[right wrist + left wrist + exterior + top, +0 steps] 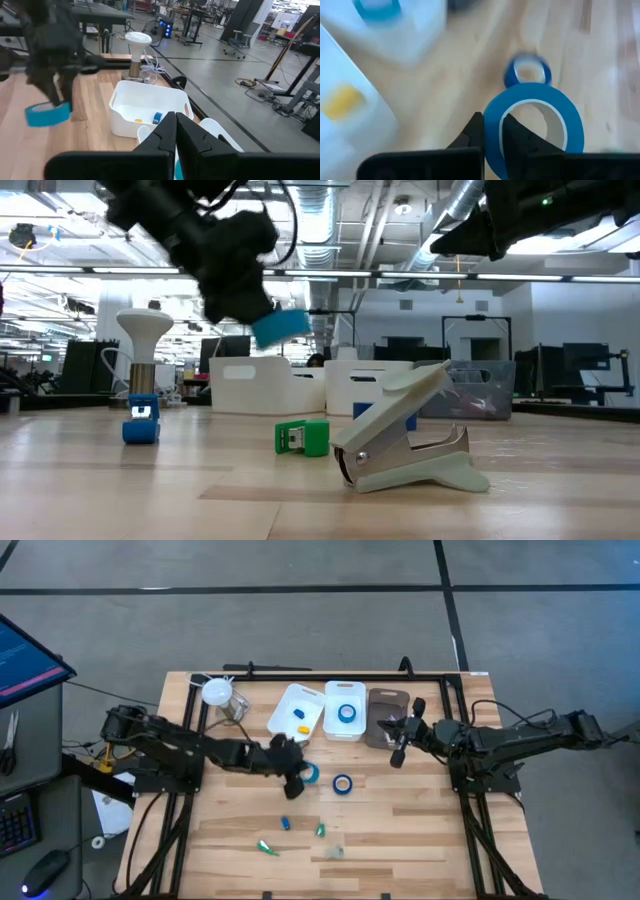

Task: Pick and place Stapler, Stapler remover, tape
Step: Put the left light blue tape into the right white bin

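My left gripper [297,778] is shut on one blue tape roll [311,773] and holds it above the table, just near of the bins; the low view shows the roll [281,327] in the air. A second tape roll [342,783] lies flat on the wood beside it. A third [347,712] lies in the middle white bin [345,728]. The pale stapler remover [410,445] and a small green stapler [303,437] rest on the table near its near edge. My right gripper [399,743] is shut and hovers above the grey bin [383,700]. My left gripper holds the blue tape roll by its wall [492,131]. One finger [517,137] is inside the ring and the other [474,134] outside. The fingers come from above, slanting down. The roll is lifted clear and hangs below the fingertips, tilted.
A left white bin [283,705] holds small yellow and blue pieces. A white lamp-like object [218,693] stands at the far left corner. Small blue [285,823] and green [267,848] pieces lie toward the near edge. Bare wood lies at the near right.
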`<state>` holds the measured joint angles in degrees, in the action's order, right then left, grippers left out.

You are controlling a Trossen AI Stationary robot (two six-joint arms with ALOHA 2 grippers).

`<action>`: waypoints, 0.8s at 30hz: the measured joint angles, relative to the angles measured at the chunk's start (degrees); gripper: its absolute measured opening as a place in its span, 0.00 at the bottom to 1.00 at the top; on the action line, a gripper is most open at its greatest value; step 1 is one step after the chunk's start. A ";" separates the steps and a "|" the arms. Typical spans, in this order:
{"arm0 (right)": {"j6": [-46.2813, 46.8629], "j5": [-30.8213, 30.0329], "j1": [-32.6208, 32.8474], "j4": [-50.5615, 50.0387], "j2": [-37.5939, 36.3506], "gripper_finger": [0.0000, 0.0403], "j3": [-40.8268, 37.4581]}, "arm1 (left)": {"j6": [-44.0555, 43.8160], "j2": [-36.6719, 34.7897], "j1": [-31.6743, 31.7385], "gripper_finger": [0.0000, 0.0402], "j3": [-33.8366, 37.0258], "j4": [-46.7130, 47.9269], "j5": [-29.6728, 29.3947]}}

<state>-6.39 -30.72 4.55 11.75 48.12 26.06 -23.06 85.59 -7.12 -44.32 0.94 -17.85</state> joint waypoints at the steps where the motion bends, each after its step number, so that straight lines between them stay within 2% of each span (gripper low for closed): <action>1: 0.00 -0.02 -0.14 -0.02 -0.02 0.00 0.00 | 2.50 -0.99 1.09 0.04 -0.44 -0.16 -0.40; 5: 0.20 0.00 -0.75 -0.29 -0.01 0.00 0.00 | 11.60 -2.41 6.89 0.04 -2.93 -1.49 -0.95; 13: 0.32 0.00 -1.09 -0.65 -0.02 0.00 0.00 | 21.78 -1.57 19.58 0.04 -8.42 -3.47 5.89; 19: 0.36 -0.17 -1.22 -0.61 0.00 0.00 0.00 | 26.42 3.50 23.91 0.04 -15.16 -5.47 12.21; 24: 0.44 -0.76 -1.35 -0.52 -0.02 0.00 0.00 | 29.21 10.62 25.52 0.04 -21.76 -5.39 13.32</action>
<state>-5.96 -31.48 3.20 11.22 48.10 26.06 6.15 96.22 18.40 -66.08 -4.45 -4.53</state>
